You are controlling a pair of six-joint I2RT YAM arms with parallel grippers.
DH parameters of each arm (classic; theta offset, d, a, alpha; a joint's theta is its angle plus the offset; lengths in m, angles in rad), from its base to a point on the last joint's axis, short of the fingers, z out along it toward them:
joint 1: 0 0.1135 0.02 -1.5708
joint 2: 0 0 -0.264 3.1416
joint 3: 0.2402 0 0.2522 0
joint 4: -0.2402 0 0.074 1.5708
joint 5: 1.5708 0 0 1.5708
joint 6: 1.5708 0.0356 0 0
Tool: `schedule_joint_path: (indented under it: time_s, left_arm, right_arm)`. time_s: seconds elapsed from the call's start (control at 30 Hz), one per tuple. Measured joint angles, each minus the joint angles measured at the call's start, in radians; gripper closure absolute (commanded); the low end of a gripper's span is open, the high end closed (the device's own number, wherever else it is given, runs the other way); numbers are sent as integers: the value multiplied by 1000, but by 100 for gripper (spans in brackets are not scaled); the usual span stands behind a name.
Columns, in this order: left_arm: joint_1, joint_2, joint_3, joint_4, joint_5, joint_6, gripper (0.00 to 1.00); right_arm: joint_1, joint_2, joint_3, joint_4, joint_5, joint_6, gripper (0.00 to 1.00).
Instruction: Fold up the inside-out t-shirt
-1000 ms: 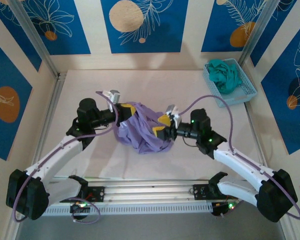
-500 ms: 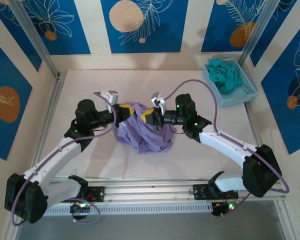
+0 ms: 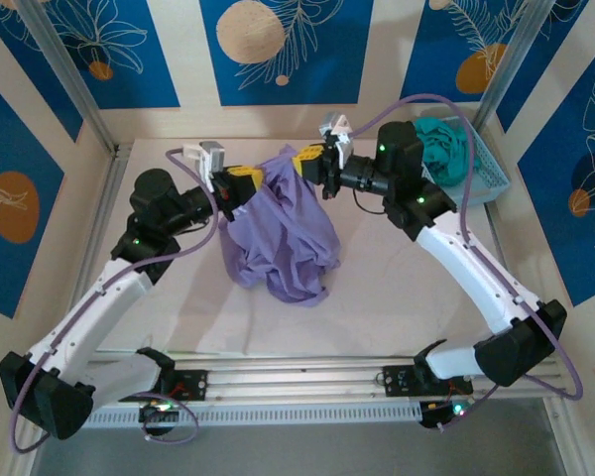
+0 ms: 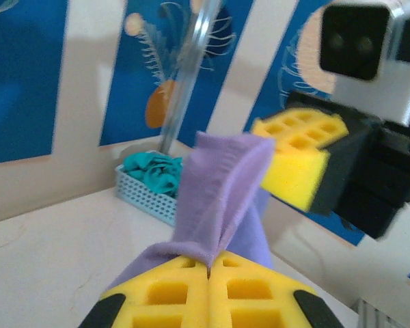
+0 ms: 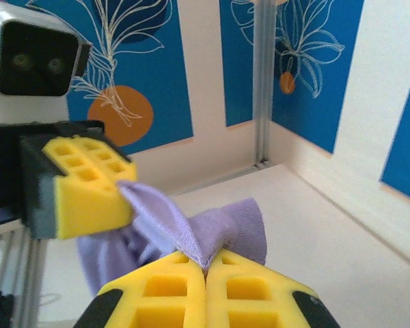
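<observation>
Holding the inside-out t-shirt (image 3: 283,238) above the table (image 3: 407,278), both arms have it pinched along one upper edge, at centre and towards the far side. Your left gripper (image 3: 240,181) is closed tight on a narrow fold of lavender fabric. The left wrist view shows its pads pressed together with cloth emerging between them. Your right gripper (image 3: 307,164) is likewise clamped on that edge, just right of the left one. The garment hangs bunched below both, and its lower part appears to rest crumpled on the table.

Note the following risks:

- Each grip takes only a thin pinch, so a sharp pull apart could slip the fabric free and drop one side.
- The grip points lie close together. You cannot tell from this bundle whether they are shoulders, hem or sleeve, so spreading may yield a twisted layout.
- The right arm reaches near the basket (image 3: 496,180) holding the teal garment (image 3: 441,149). A wide swing right could strike it.
</observation>
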Motion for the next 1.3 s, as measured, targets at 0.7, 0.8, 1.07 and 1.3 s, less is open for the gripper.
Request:
schedule_joint_path:
  time_s: [0.7,0.8,1.07,1.3]
  left_arm:
    - [-244,106,-195,-231,-175,214,41]
    - [-242,195,-185,-240,-160,224,35]
    - [-242,320,-135,-216,-16,225,38]
    - [-242,396,-58,-164,82,219,83]
  right_arm:
    - [-130,-306,-688,-107,-109,-43,100]
    - [-146,-343,-709,-84,-110,-10,100]
    - [-154,-352,-709,-29,-110,26,100]
    - [-155,-351,-708,-25,-122,26,100]
